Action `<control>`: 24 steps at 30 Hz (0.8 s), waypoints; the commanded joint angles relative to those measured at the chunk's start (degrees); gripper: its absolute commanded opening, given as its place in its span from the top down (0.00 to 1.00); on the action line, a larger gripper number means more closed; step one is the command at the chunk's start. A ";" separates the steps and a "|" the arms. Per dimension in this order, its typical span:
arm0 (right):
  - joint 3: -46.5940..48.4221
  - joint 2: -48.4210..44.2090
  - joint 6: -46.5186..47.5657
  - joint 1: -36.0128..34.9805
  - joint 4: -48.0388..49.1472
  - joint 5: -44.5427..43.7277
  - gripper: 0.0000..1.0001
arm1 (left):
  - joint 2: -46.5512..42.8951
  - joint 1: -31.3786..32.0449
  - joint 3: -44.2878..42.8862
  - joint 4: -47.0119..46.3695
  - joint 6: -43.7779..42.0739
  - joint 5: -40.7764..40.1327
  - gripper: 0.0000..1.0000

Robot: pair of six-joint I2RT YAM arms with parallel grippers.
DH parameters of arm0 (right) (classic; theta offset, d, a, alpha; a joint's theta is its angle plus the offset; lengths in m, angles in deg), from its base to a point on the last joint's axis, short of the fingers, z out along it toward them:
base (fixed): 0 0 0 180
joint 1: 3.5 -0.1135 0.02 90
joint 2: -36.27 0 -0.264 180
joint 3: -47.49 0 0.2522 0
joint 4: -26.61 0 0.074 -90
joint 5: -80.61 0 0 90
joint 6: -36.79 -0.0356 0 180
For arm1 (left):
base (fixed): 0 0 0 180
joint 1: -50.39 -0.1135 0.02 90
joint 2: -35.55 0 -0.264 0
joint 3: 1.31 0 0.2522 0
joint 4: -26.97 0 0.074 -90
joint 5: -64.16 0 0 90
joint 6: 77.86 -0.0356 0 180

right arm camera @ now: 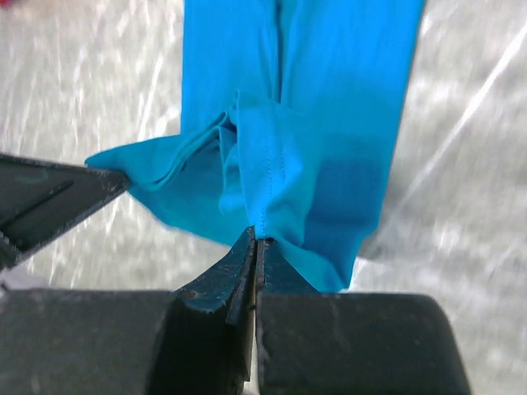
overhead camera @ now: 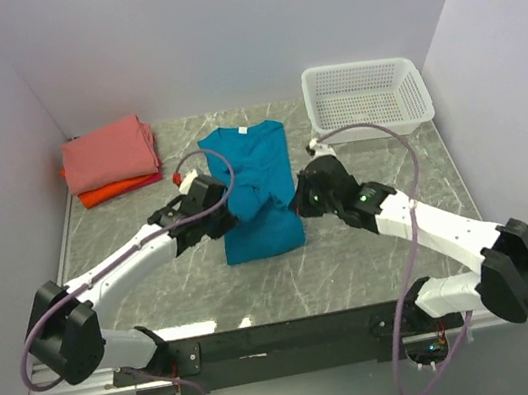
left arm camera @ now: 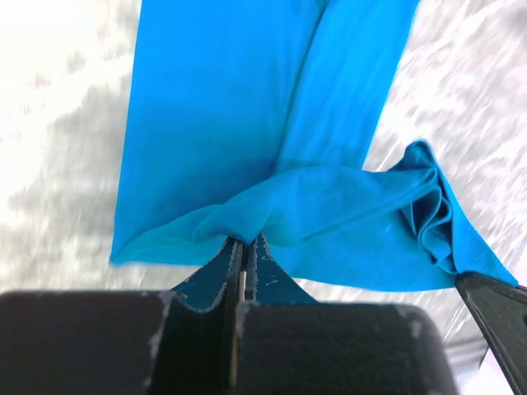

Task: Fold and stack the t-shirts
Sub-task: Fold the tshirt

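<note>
Three pale walls (overhead camera: pixel 215 23) | marbled table (overhead camera: pixel 391 227), apparently glossy | teal t-shirt (overhead camera: pixel 253 159) central

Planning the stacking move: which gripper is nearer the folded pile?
Left. The left gripper pinches the teal shirt on the side facing the folded pile; the right gripper pinches its opposite side, farther away.

Bright even light, soft shadows, wrist views overexposed, background blurred

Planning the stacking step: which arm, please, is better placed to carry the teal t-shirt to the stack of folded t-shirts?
Likely left: the left gripper, shut on the teal t-shirt, is nearer the folded t-shirts; the right gripper holds its opposite side.
</note>
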 commanded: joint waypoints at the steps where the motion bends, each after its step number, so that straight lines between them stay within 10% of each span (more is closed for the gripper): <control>1: 6.63 3.68 5.70 2.19 2.74 -1.93 1.00 | 2.21 -2.14 -5.45 -1.91 -4.90 -3.85 0.99; 24: 28.35 32.86 10.20 11.24 -3.50 4.32 1.00 | 22.61 -10.23 -17.86 -4.46 -9.93 -0.94 0.91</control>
